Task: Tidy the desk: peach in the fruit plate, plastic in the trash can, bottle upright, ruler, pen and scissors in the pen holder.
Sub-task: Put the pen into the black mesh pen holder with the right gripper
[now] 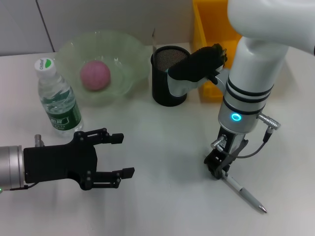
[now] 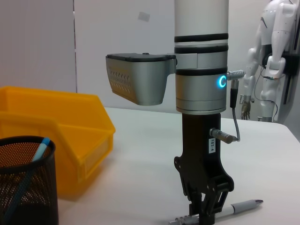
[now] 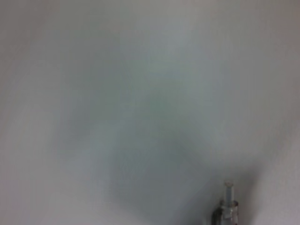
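A grey pen (image 1: 246, 193) lies on the white table at the front right. My right gripper (image 1: 218, 169) stands straight down over its far end, fingers shut on it; the left wrist view shows the same gripper (image 2: 205, 216) pinching the pen (image 2: 243, 205) at table level. One end of the pen (image 3: 228, 206) shows in the right wrist view. The pink peach (image 1: 95, 75) lies in the green fruit plate (image 1: 129, 51). The bottle (image 1: 56, 96) stands upright. A black mesh pen holder (image 1: 169, 76) holds a thin blue stick (image 2: 38, 152). My left gripper (image 1: 115, 155) hovers open at the front left.
A yellow bin (image 1: 210, 29) stands behind the pen holder at the back right, and it also appears in the left wrist view (image 2: 70, 126). The right arm's camera housing (image 1: 189, 73) hangs beside the pen holder's rim.
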`<act>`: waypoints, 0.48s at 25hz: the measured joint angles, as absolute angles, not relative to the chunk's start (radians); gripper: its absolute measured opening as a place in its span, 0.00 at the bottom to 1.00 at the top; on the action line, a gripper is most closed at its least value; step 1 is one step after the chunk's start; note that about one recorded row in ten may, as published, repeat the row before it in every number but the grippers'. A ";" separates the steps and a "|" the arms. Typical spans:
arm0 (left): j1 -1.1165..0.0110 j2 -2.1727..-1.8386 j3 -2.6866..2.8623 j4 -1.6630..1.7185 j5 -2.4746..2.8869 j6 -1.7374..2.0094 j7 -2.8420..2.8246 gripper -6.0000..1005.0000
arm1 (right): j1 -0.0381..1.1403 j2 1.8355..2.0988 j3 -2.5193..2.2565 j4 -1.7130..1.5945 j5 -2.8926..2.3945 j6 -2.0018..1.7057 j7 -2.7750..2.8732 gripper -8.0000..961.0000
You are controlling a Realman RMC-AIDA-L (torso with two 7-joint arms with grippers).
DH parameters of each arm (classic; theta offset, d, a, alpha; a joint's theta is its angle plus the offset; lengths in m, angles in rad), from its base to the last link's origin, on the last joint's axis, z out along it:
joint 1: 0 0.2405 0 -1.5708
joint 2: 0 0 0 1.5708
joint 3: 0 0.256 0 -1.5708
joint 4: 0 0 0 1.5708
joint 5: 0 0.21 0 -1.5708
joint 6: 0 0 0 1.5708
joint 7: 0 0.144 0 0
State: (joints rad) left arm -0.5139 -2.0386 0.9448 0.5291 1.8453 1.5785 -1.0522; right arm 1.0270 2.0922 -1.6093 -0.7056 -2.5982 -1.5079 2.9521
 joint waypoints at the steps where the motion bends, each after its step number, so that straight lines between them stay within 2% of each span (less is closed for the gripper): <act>1: -0.514 -2.039 0.945 0.529 1.845 1.579 -1.052 0.83 | 1.027 2.092 -1.609 -0.708 -2.598 -1.508 2.952 0.21; 12: -0.513 -2.036 0.938 0.529 1.844 1.577 -1.052 0.83 | 0.992 2.081 -1.486 -0.850 -2.564 -1.535 2.882 0.19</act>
State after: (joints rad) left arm -0.5134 -2.0364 0.9383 0.5291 1.8441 1.5770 -1.0522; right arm 0.9915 2.0814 -1.4856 -0.8499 -2.5644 -1.5351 2.8816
